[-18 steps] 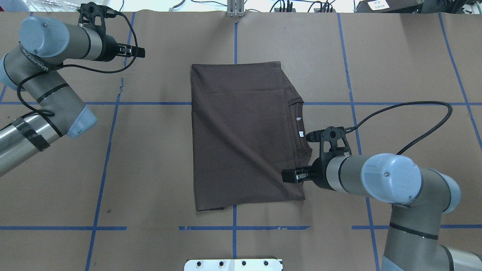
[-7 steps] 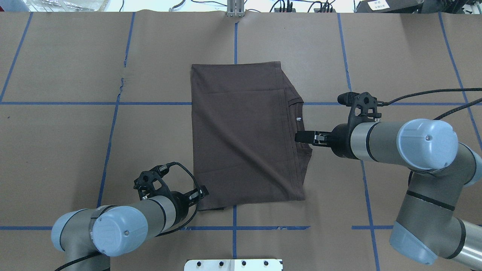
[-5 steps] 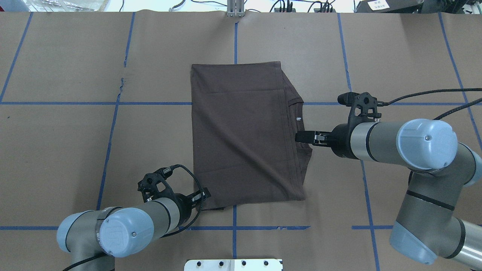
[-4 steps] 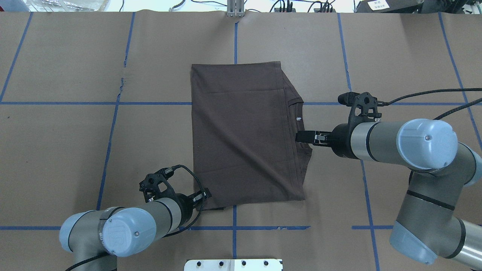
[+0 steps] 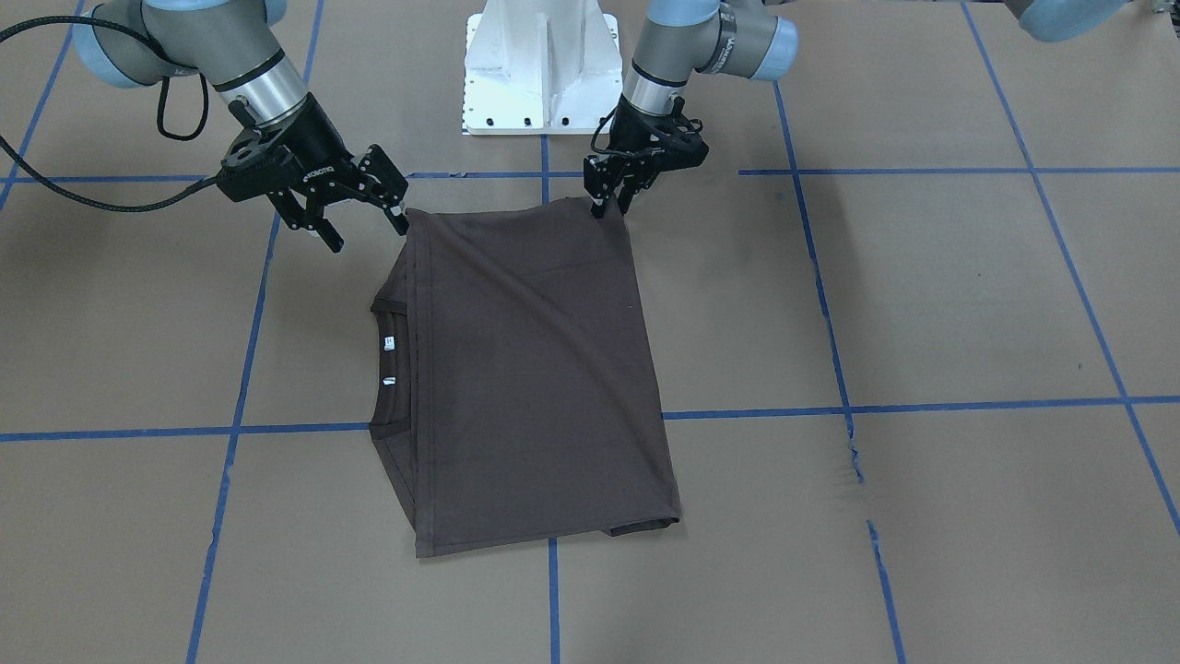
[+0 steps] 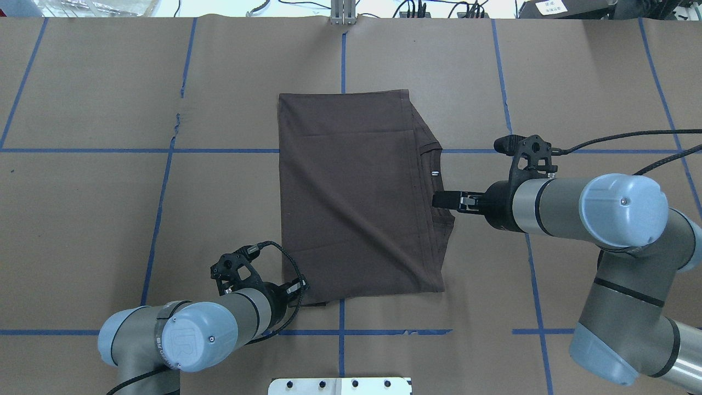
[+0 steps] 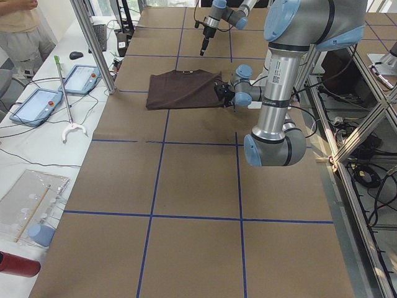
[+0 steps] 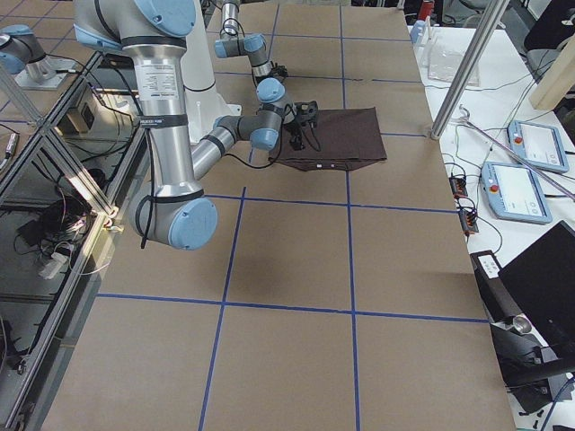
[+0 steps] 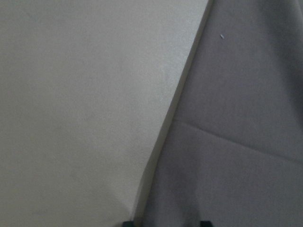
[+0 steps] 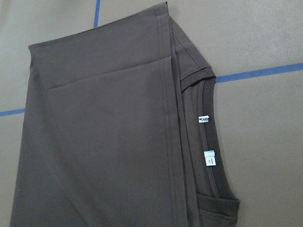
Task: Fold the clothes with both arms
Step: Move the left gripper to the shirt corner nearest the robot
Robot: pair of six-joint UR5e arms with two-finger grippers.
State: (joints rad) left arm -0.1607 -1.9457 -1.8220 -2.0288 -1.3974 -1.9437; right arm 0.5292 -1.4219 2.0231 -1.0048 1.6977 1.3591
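T-shirt: dark brown-grey short-sleeved cloth T-shirt. It lies flat mid-way across the brown paper-covered table with a blue tape grid. The sleeves are folded in to make a long rectangle, and the ribbed neckline and small white labels face the right arm's side.

Left tool: the black two-finger left tool sits low at the shirt's near left corner. Its tips are narrowly parted and straddle the side edge in the wrist view. I cannot tell whether they touch cloth yet.

Right tool: the black two-finger right tool is spread wide, holds nothing, and hangs above the neckline side.

Risk, corner: I judge that closing at that corner could catch only the upper layer, so the folded layers would slide apart. If I press too low, the tips could pinch the paper as well.

Risk, skew: the two tools are well apart and at different points along the shirt. Lifting one side first would likely drag the rectangle crooked.

Risk, cable: the black cable loop on the left wrist hangs just beside the cloth edge and might brush it.

Edges: the left side edge is straight and fully exposed. The right side is stepped, with shoulder slopes and collar layers.

Room: there are wide paper margins to the left, to the right and beyond the shirt. The white bolted metal pedestal stands behind the near edge, close to both wrists, so I would pull away from it.
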